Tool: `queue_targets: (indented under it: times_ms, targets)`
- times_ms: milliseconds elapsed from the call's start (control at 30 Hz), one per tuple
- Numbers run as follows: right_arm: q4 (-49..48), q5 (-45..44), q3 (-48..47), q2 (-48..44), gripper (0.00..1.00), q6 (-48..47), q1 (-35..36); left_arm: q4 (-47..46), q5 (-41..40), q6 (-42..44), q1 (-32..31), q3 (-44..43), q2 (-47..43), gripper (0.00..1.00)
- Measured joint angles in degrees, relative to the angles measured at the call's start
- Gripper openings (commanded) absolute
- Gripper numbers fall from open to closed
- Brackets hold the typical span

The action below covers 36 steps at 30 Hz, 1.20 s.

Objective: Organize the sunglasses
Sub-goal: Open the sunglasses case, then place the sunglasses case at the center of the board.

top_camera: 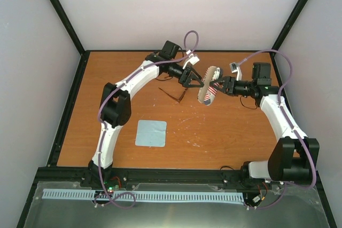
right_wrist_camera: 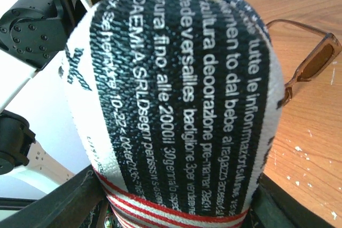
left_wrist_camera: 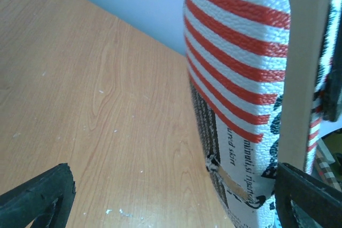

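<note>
The sunglasses (top_camera: pixel 179 96), with a thin reddish-brown frame, lie on the wooden table below my left gripper; one lens and temple also show in the right wrist view (right_wrist_camera: pixel 314 63). My right gripper (top_camera: pixel 219 87) is shut on the flag-patterned case (top_camera: pixel 208 92) and holds it tilted above the table; the case fills the right wrist view (right_wrist_camera: pixel 176 78), clamped between the fingers (right_wrist_camera: pixel 64 209). My left gripper (top_camera: pixel 194 81) is open right beside the case's upper end. In the left wrist view the striped case (left_wrist_camera: pixel 240 52) stands by the right fingertip (left_wrist_camera: pixel 307 196), with the left fingertip far off.
A light blue square cloth (top_camera: pixel 150 133) lies flat on the table near the front left. The table (top_camera: pixel 224 132) is framed by black rails, with pale walls around it. The left arm's elbow (top_camera: pixel 115 105) hangs over the left side.
</note>
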<state>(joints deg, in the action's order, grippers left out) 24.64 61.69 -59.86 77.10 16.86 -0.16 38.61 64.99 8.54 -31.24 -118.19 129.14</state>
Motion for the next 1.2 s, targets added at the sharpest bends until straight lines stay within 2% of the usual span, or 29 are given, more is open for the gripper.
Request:
queue_targets:
  times_ms: [333, 433, 600, 700, 867, 1200]
  targets:
    - [5.9, 4.7, 0.3, -3.1, 0.03, -2.7, 0.8, 0.2, -10.9, 2.8, 3.7, 0.5, 2.4, 1.00]
    - [6.1, 3.2, 0.3, -3.1, 0.03, -2.6, 1.0, -0.8, -10.2, 2.3, 5.0, 2.7, 2.1, 1.00]
    - [3.5, -2.8, 0.3, -1.6, 0.03, -0.5, 1.0, -4.0, -4.2, -0.9, 6.2, 10.5, -1.0, 0.99]
    - [3.0, -7.0, -0.3, 2.4, 0.03, 0.6, 1.0, -4.7, -1.5, -2.0, 6.2, 15.3, -4.0, 1.00]
    - [6.2, -13.0, -3.5, 13.6, 0.03, 1.2, 0.9, -3.8, -1.3, -0.7, 6.3, 16.0, -5.4, 0.99]
    - [7.6, -8.3, -3.8, 27.2, 0.03, 0.0, 0.9, 0.2, -3.3, 3.2, 7.8, 16.2, -5.4, 0.99]
